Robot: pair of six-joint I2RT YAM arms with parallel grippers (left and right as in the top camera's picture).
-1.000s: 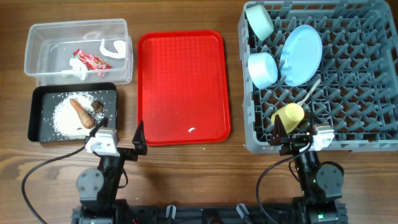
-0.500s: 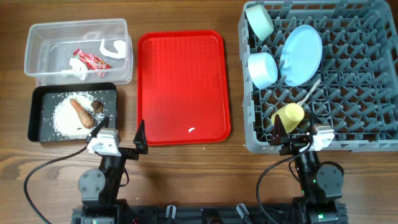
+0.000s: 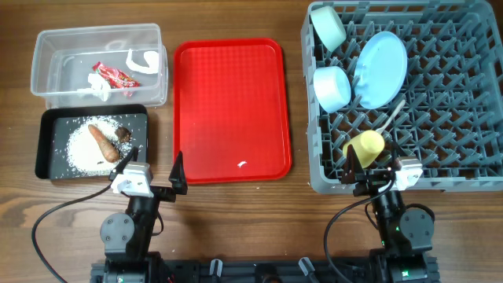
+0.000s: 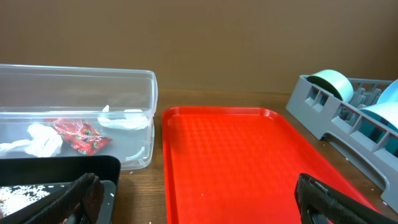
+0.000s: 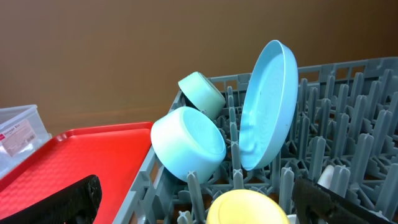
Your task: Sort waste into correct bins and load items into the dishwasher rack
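Your left pincer is spread wide and holds nothing, well above the surface at the near edge. Your right pincer is spread wide too and empty, its tips at the near wall of the rack.

The sorting looks all but done, so treat this step as a check. One white fleck lies on the red tray, at about 3 o'clock from the left pincer. It is too small to tell rice from paper. If you go for it, come straight down with the left pincer, tips close to the tray floor, and close slowly so it doesn't skid away.

From the left pincer outward:
- The black tray sits near at 10 o'clock, with the rice, the carrot stick and the dark lump.
- The clear tub lies beyond at 11 o'clock, with the red wrapper and the paper scraps.

From the right pincer outward:
- The yellow cup is just beside at 12 o'clock, tipped among the pegs. Lift clear before swinging, or you may knock it.
- The spoon lies past it at 1 o'clock.
- The pale bowl is at 11 o'clock, and the plate stands on edge beside it.
- The mint bowl sits in the far corner
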